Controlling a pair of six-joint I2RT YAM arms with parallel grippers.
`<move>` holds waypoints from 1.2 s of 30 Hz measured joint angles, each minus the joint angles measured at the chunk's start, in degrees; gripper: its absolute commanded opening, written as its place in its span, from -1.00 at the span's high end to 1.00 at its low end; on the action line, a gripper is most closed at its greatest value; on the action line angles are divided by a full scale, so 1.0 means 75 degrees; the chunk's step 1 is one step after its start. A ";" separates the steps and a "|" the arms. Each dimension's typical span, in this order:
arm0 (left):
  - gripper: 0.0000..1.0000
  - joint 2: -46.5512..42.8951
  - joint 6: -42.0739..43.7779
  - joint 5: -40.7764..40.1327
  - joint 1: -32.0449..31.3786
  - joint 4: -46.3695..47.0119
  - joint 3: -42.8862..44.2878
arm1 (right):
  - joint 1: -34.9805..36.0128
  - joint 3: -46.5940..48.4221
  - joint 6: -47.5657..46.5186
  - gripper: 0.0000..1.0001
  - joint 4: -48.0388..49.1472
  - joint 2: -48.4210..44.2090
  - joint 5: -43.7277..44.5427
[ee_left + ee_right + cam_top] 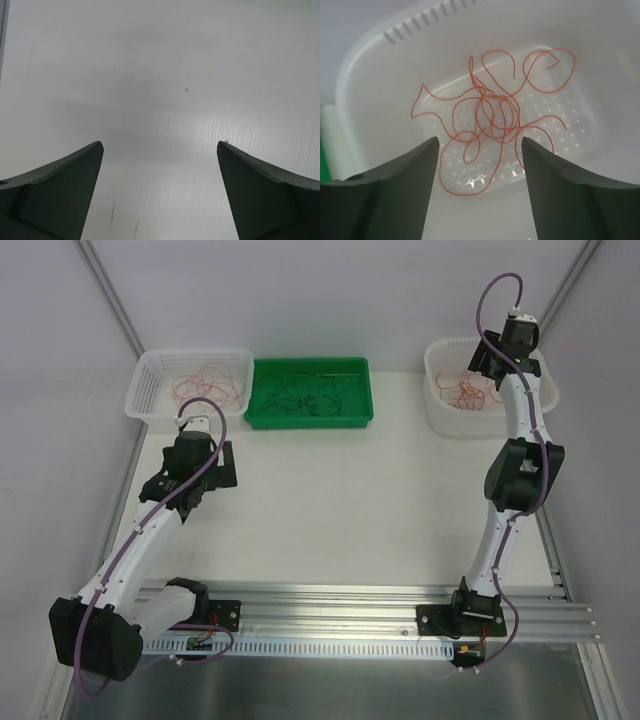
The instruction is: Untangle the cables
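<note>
Right gripper (480,142) above the white basket (370,75), fingers parted, gripping nothing.
The orange-red cables (490,115) lie in a loose tangle on the basket floor, below and between the right fingertips, apart from them. The left gripper (160,145) hangs over the bare table (160,60), fingers spread wide and empty. Dark cables (300,398) fill the green tray (310,421) beyond its fingers, to their right.
</note>
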 measured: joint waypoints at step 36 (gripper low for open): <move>-0.98 -0.6904 -0.0289 0.0740 0.0000 -0.1151 0.0592 | 0.0326 -0.7962 0.0490 -0.94 -0.3856 -1.5367 -0.0309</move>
